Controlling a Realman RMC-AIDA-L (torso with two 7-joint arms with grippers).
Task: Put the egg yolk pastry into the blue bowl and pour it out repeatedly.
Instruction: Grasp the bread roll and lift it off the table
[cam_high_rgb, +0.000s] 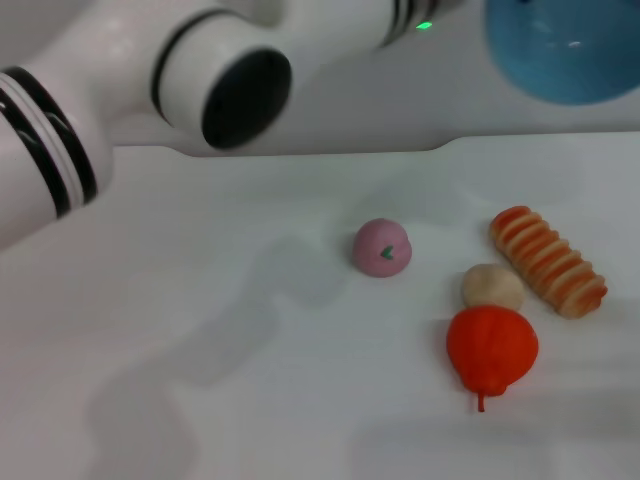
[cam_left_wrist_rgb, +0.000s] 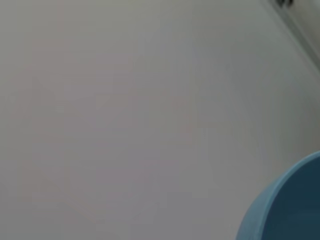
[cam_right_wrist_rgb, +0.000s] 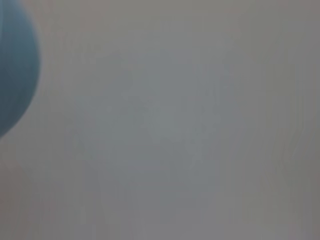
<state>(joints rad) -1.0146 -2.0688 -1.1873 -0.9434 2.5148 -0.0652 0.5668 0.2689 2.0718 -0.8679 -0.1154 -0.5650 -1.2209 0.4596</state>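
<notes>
While lying on the table (cam_high_rgb: 200, 330) between red fruit (cam_high_rgb: 491, 346) and striped roll (cam_high_rgb: 547, 261), egg yolk pastry (cam_high_rgb: 491, 286) looks light, soft: grasp gently across middle. Blue bowl (cam_high_rgb: 560, 50) far off. Gripper states: cannot tell.

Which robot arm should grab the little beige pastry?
Probably the right. The egg yolk pastry lies on the robot's right side of the table, between the striped roll and the red fruit. The left arm stretches across the top, far away. Neither gripper shows.
</notes>
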